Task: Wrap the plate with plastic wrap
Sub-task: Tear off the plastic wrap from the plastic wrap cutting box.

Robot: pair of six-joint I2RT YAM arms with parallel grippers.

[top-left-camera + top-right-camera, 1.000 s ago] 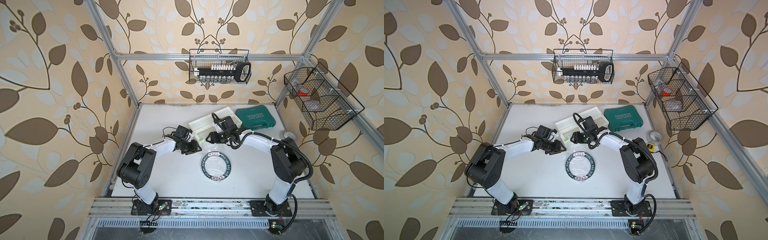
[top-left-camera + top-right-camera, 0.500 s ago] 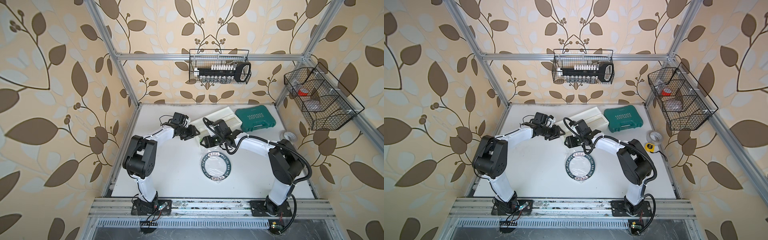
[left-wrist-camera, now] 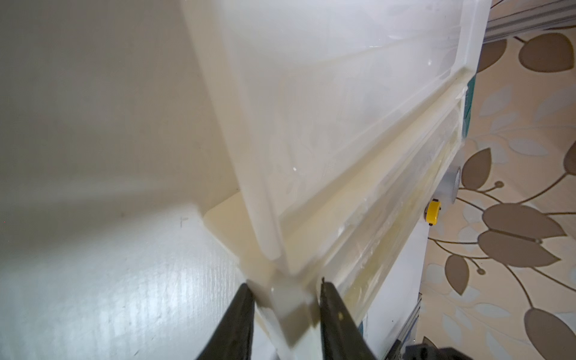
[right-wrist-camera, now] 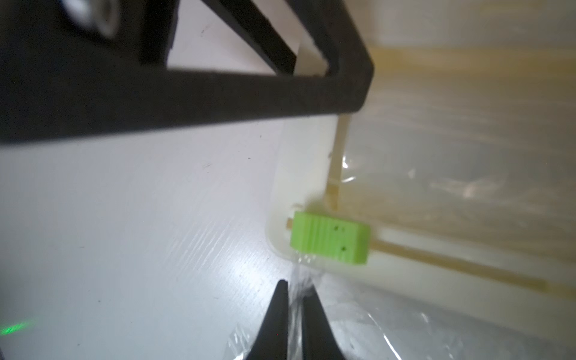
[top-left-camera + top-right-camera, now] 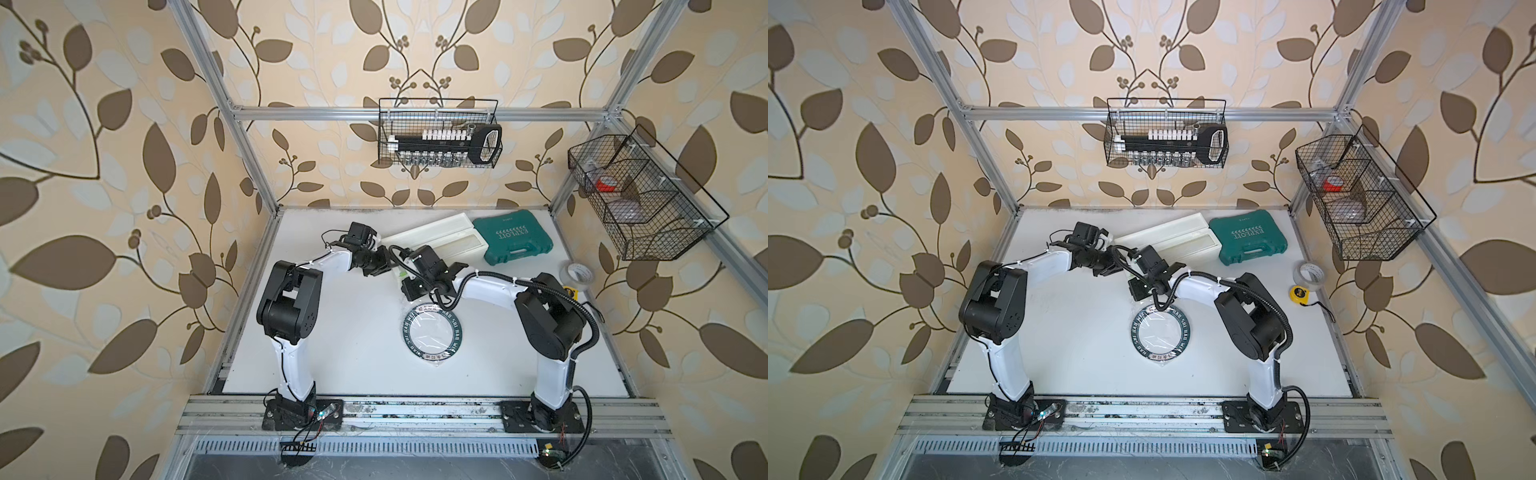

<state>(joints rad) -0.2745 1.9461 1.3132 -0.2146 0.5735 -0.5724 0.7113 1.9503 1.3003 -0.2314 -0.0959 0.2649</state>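
Right gripper (image 4: 295, 288): jaws almost fully closed, pinching edge of plastic wrap (image 4: 358, 327) just beside green tab (image 4: 330, 238).
Left gripper (image 3: 285, 283): jaws partly closed around left end corner of dispenser box (image 5: 440, 239); both fingers seem to touch it (hold looks light).
Step, as I judge: draw film out toward near side.
Pull slow, low, straight. Left must press box down, else box slides or film bunches.
Plate (image 5: 407, 332) lies nearer than box, just near of right gripper; some film seems already on it.

Bright even light, wrist views blurred, edges warped
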